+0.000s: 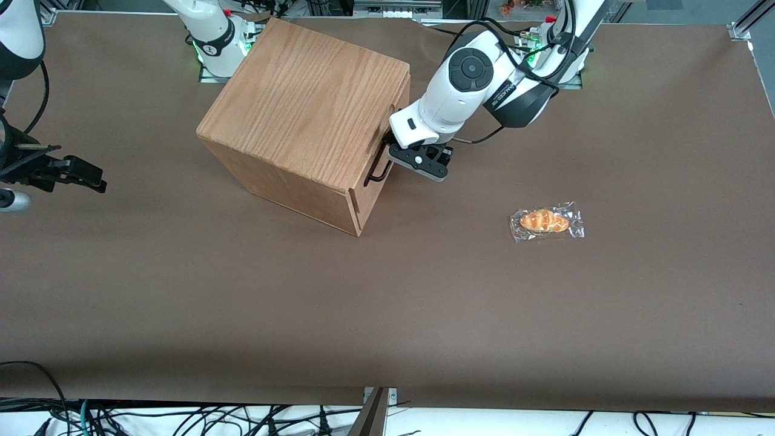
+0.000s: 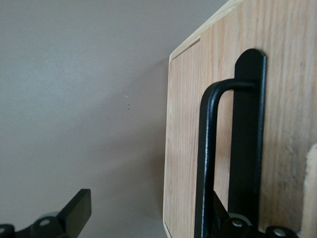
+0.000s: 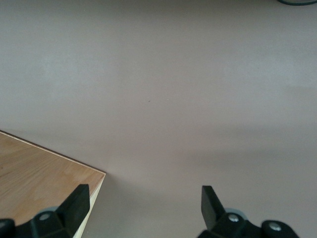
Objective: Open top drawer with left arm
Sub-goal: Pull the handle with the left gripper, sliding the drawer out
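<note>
The light oak box [image 1: 309, 103] stands toward the back of the table, its drawer face turned toward the working arm's end. The top drawer [image 1: 363, 195] [image 2: 183, 148] has a flat pale front with a thin black wire handle [image 1: 378, 158] [image 2: 205, 163]. It looks flush or nearly flush with the box. The left arm [image 1: 466, 79] reaches down in front of the drawer. Its gripper [image 1: 387, 151] [image 2: 148, 218] is open at the handle. The handle bar runs between the fingers, close against one finger, while the other finger [image 2: 74, 213] is well clear over the table.
A bread roll in a clear wrapper [image 1: 547, 221] lies on the brown table [image 1: 424, 315], nearer the front camera than the gripper and toward the working arm's end. Cables hang along the table's front edge.
</note>
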